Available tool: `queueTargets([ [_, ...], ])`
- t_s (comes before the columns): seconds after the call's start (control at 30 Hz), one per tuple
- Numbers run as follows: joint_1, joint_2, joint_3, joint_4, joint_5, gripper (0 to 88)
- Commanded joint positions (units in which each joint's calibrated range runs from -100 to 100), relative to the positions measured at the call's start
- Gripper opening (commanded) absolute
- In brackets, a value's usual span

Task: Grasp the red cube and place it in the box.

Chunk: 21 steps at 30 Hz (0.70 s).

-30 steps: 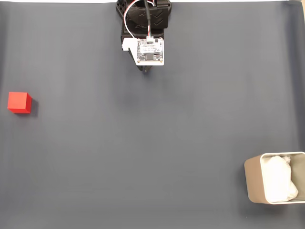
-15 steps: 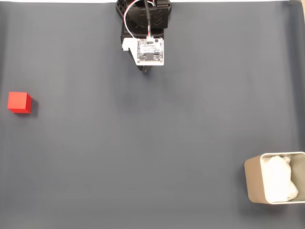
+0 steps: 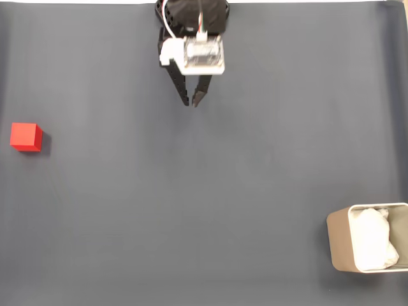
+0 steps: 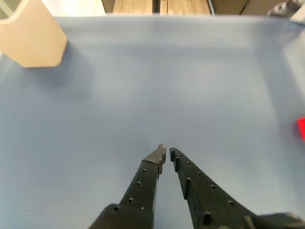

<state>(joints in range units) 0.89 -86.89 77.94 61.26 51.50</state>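
Note:
The red cube (image 3: 26,137) rests on the dark mat at the far left of the fixed view; a red sliver of the cube (image 4: 301,129) shows at the right edge of the wrist view. The beige box (image 3: 340,241) with white lumpy lining stands at the lower right of the fixed view, and the box (image 4: 33,36) sits at the upper left of the wrist view. My gripper (image 3: 192,102) hangs near the top centre, far from both. The gripper (image 4: 167,151) has its black fingertips nearly touching, with nothing between them.
A dark blue-grey mat (image 3: 204,191) covers the whole table. The arm's base (image 3: 191,16) sits at the top edge. Beyond the mat's far edge in the wrist view lies a wooden floor (image 4: 157,5).
The arm has tilted outward from its folded pose, so both fingers now show below the wrist board in the fixed view. Cube and box have not moved.

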Motion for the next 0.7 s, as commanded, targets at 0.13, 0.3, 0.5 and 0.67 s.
queueTargets([
  [0.13,-0.11,14.7,-28.12,1.86,1.42,0.0],
  [0.3,0.74,23.89,-41.62,7.68,0.73,0.0],
  [0.5,2.45,32.12,-53.76,12.76,-0.2,0.0],
  [0.67,5.08,36.45,-59.78,15.38,-1.22,0.0],
])
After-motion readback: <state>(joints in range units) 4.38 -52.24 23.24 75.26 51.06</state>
